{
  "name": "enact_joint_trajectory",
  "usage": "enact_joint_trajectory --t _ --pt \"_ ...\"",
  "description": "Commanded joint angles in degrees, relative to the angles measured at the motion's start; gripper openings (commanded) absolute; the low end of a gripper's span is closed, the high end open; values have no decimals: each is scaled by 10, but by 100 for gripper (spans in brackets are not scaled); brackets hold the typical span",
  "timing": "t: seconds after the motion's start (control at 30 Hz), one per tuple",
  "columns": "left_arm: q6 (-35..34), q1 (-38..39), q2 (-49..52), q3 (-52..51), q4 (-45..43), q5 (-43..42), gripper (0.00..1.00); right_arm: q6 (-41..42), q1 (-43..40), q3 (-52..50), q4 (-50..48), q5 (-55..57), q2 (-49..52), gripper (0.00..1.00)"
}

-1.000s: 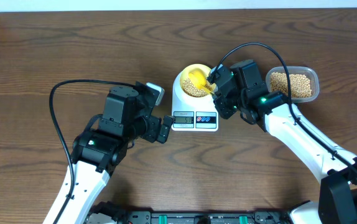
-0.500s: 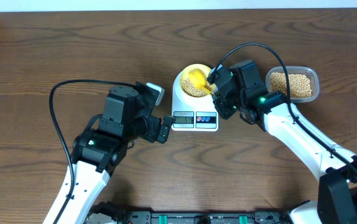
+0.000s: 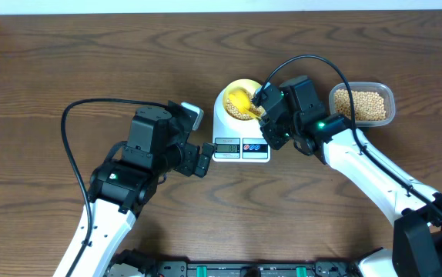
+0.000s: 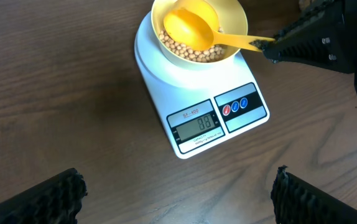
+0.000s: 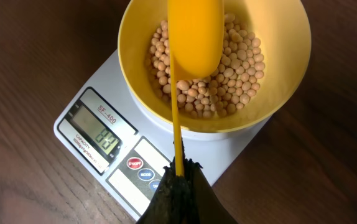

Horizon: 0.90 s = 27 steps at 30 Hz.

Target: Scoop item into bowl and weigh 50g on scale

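Left of centre: left claw (image 3: 204, 160), fingers apart, empty, beside scale (image 3: 240, 146). Centre: bowl (image 5: 278, 74) on scale, beans (image 5: 241, 74) inside. Scoop (image 5: 194, 37) over bowl, handle clamped in right claw (image 5: 178, 180). Best tipped gently, a few beans at a time, watching display. Far right: tub (image 3: 390, 96).

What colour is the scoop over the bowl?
The scoop is bright orange-yellow, deeper than the bowl; clearest in left wrist view.

Small tan beans (image 5: 244, 78) part-fill the pale-yellow bowl (image 5: 284, 37), which stands upright on the white scale (image 4: 157, 84).
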<state>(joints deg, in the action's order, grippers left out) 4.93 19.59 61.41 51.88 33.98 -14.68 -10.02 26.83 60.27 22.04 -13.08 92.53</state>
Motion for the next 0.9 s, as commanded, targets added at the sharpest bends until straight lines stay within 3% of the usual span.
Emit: enact_joint_trajectory --t 0.0,0.37,0.87 --pt "4 -3 0 0 -2 4 98 -7 4 0 0 -10 5 1" --pt "4 -3 0 0 -2 4 98 15 3 0 -7 -42 5 1" --pt "4 -3 0 0 -2 4 98 126 -47 0 -19 -132 5 1"
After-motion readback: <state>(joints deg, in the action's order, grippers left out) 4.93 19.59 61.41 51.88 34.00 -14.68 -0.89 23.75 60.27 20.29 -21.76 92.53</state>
